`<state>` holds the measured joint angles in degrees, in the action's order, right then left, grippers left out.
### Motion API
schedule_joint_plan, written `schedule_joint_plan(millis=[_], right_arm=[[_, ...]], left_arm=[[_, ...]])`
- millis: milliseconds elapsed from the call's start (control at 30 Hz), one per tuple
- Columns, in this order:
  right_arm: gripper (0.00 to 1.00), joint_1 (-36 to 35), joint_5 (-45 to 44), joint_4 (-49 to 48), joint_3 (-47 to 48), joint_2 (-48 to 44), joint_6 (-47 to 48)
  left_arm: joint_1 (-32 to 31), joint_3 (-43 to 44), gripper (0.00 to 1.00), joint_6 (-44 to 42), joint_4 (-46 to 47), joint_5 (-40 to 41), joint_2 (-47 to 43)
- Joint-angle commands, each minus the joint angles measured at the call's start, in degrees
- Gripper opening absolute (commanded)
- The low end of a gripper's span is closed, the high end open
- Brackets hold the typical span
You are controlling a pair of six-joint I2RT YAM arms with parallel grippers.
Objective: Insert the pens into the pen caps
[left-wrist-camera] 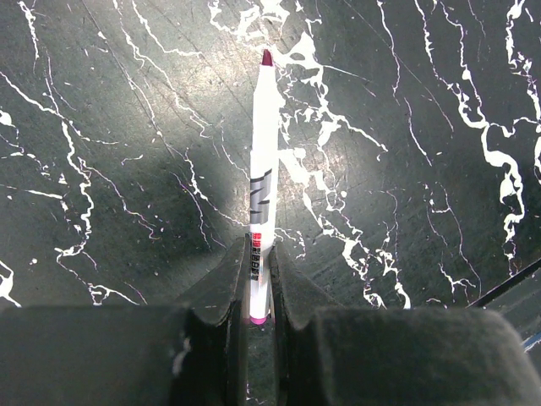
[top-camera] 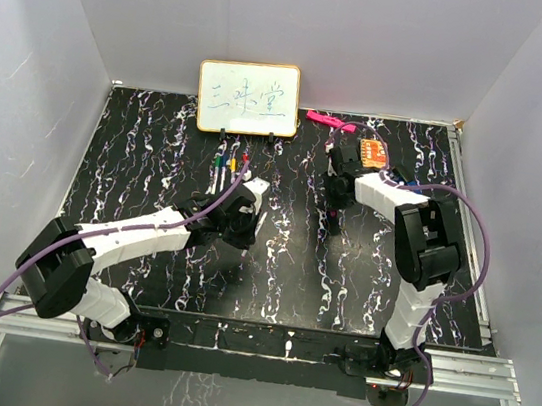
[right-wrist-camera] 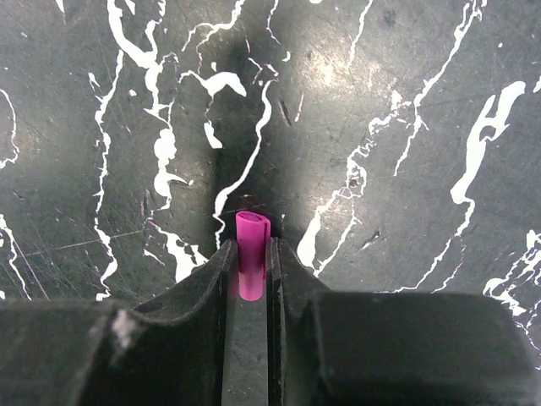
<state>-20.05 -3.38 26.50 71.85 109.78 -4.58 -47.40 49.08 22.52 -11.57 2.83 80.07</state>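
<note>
My left gripper [left-wrist-camera: 259, 258] is shut on the rear end of a white-barrelled pen [left-wrist-camera: 263, 161]. Its dark magenta tip points away from me, above the black marbled table. In the top view this gripper [top-camera: 251, 222] is left of the table's centre, and the pen [top-camera: 261, 224] shows beside it. My right gripper [right-wrist-camera: 252, 254] is shut on a small magenta pen cap [right-wrist-camera: 251, 241], open end facing outward. In the top view it [top-camera: 335, 214] is right of centre, apart from the left one. Several other pens [top-camera: 227, 170] with coloured ends lie in front of the whiteboard.
A small whiteboard [top-camera: 248, 98] stands at the back centre. A bright pink bar [top-camera: 328, 120] lies at the back right of it. An orange object [top-camera: 372, 153] sits behind my right arm. White walls close in the table [top-camera: 289, 286] on three sides.
</note>
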Motion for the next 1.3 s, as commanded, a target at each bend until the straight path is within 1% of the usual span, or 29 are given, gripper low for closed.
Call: schedule_joint_plan(millis=[0,200,367,467,633,833,900,967,1033,1167,1200,1267], right_arm=[[0.11,-1.85,-1.1,5.22,-2.35,5.92,-0.16],[0.04,-1.94,-2.02,4.8,-2.57,5.77,-0.72],[0.01,-2.06,0.07,1.67,-1.61,0.29,-0.98],[0.01,-2.01,3.89,-1.51,-0.9,-4.48,-1.46],[0.0,-2.07,14.62,-7.46,-0.55,-12.69,-2.8],[0.0,-2.08,23.18,-13.5,-1.91,-17.61,-6.58],[0.0,-2.01,25.67,-15.54,-2.78,-18.83,-7.76],[0.0,-2.07,28.13,-18.88,-4.4,-20.67,-8.71],[0.0,-2.04,30.02,-24.41,-7.45,-23.45,-10.04],[0.0,-2.01,29.78,-33.17,-13.48,-29.48,-13.6],[0.0,-2.07,29.67,-35.89,-15.25,-31.16,-14.81],[0.0,-2.12,29.6,-44.33,-19.46,-34.62,-17.33]], left_arm=[[0.16,1.68,0.0,-0.64,-0.34,1.1,-0.62],[0.12,1.52,0.0,-0.68,0.29,0.84,-0.69],[0.17,0.41,0.0,-0.06,2.21,1.04,-1.4],[0.12,0.09,0.0,0.24,3.71,0.48,-1.41],[0.14,0.71,0.0,0.16,5.73,-1.56,-1.41],[0.11,0.3,0.0,-0.18,9.32,-4.52,-1.41],[0.16,-0.51,0.0,-0.49,10.76,-5.61,-3.04],[0.11,-1.94,0.0,-0.51,12.7,-6.3,-4.19],[0.16,-3.83,0.0,-0.4,15.46,-7.06,-5.54],[0.16,-8.15,0.0,0.96,24.17,-9.91,-8.46],[0.12,-9.21,0.0,1.55,26.6,-10.6,-9.04],[0.14,-10.96,0.0,2.47,31.83,-12.16,-9.56]])
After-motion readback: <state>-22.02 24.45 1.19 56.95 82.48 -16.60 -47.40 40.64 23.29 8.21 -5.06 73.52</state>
